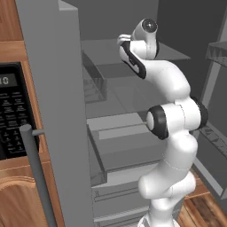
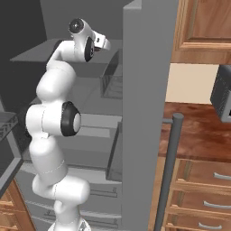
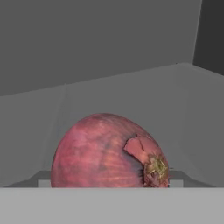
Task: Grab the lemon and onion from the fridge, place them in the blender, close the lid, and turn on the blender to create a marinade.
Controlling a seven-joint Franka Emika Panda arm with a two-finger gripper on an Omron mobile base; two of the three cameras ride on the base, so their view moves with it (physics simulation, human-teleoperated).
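Observation:
The onion (image 3: 105, 151), a reddish-purple bulb with its dry root end turned to the right, sits very close in front of the hand in the hand view, on a grey floor in a corner of the fridge (image 1: 53, 88). My arm reaches over an upper shelf of the open fridge (image 2: 144, 90). My gripper (image 2: 104, 43) is deep in that shelf space, its fingers hidden behind the wrist. The lemon, the blender and the lid are out of view.
The fridge's open door with its grey bar handle (image 1: 34, 168) stands left of the arm. A black microwave (image 1: 13, 111) is set in wooden cabinets. A door rack (image 1: 217, 53) is on the right. Wooden drawers (image 2: 203, 180) lie right of the fridge.

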